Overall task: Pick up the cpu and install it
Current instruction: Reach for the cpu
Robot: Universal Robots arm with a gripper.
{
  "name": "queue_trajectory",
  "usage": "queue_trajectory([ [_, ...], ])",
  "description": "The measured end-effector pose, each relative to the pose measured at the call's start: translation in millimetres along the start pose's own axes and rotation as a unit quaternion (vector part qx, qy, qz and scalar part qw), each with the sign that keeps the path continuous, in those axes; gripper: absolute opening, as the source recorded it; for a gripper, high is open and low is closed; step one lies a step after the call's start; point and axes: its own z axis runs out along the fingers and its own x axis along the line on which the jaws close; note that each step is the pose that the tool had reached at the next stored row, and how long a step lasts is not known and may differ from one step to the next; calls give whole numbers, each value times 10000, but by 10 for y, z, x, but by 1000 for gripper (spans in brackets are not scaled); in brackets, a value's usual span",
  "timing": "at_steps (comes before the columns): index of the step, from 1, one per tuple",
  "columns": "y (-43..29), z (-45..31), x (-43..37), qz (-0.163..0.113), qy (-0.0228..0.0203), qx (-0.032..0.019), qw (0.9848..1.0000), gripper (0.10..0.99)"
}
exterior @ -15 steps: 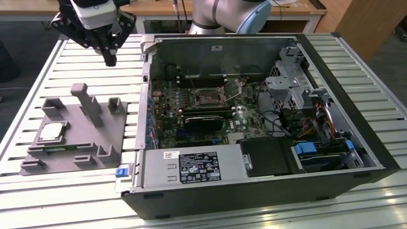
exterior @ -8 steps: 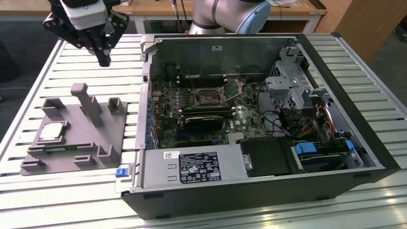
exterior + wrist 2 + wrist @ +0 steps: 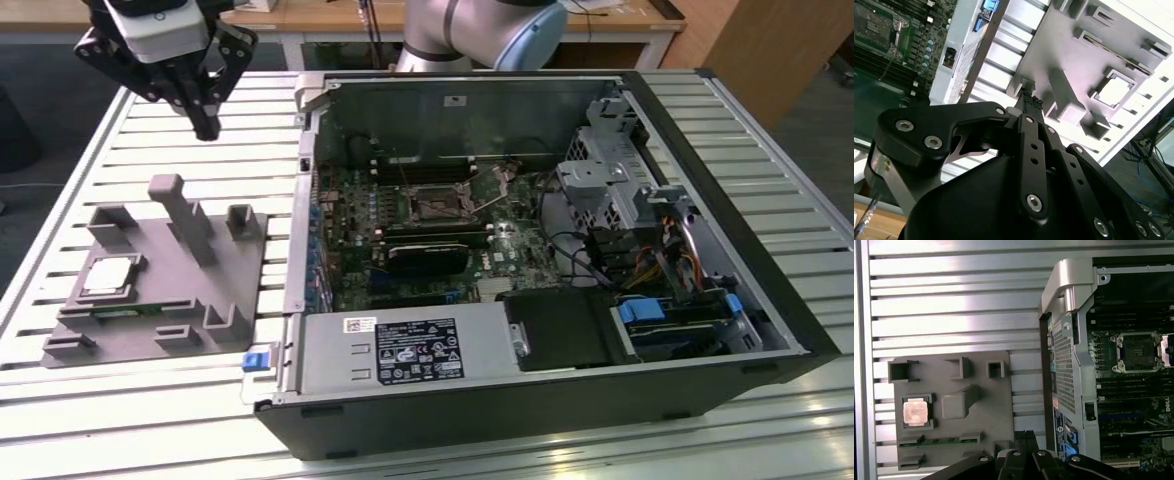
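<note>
Nearest the exterior camera runs the long front wall of the open computer case (image 3: 534, 410), which takes up the exterior view's right and middle. To its left, on the slatted metal table (image 3: 174, 150), sits the grey tray (image 3: 160, 270), with a narrow strip of bare slats between the tray's edge and the case wall.

The cpu (image 3: 110, 276) lies flat in a square pocket on the side of the tray away from the case, its pale metal top facing up. It shows the same way in the first wrist view (image 3: 916, 411) and the second wrist view (image 3: 1114, 91). A green memory stick (image 3: 114, 310) lies in a slot just beside it, on the nearer side. An upright post (image 3: 187, 215) rises from the middle of the tray, between the cpu and the case. The air above the cpu is open.

Farther in, inside the case, the square socket (image 3: 438, 205) sits on the board with its metal frame showing. Case walls stand around it and cables lie toward the exterior view's right.

The gripper (image 3: 204, 125) hangs high over the tray's edge on the case side, touching nothing. Its fingers are pressed together with nothing between them. In the first wrist view the tips (image 3: 1025, 436) show against the bare strip between tray and case.
</note>
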Motion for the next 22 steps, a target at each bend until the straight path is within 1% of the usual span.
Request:
queue_trajectory([
  [6, -7, 0, 89, 0, 0, 0, 10000, 106],
  [22, -22, -1, 289, 0, 0, 0, 10000, 106],
])
